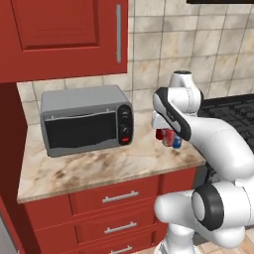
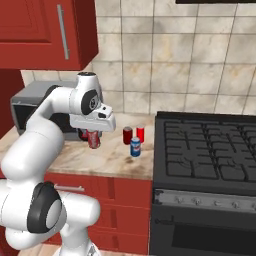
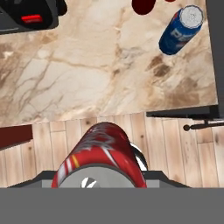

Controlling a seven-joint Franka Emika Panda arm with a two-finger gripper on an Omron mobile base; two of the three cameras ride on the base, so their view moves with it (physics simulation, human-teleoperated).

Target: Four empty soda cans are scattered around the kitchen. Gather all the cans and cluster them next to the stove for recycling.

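The claw [image 2: 93, 136] is clamped on a red can [image 2: 94, 140], carried above the counter [image 2: 107, 160] near its front edge. Three cans [image 2: 134, 141] stand clustered beside the stove [image 2: 205, 150]. Set down too close, it could topple them; released early, it may roll off.

three soda cans [image 2: 134, 140] stand on the counter [image 2: 107, 157] between the toaster oven [image 1: 84, 120] and the stove [image 2: 207, 152].

A beige marble surface [image 2: 107, 159] is seen left of the stove [image 2: 210, 150]. A grey toaster oven [image 1: 85, 119] stands at its far left; two red cans [image 2: 128, 135] and a blue can [image 2: 135, 147] are clustered near the stove.
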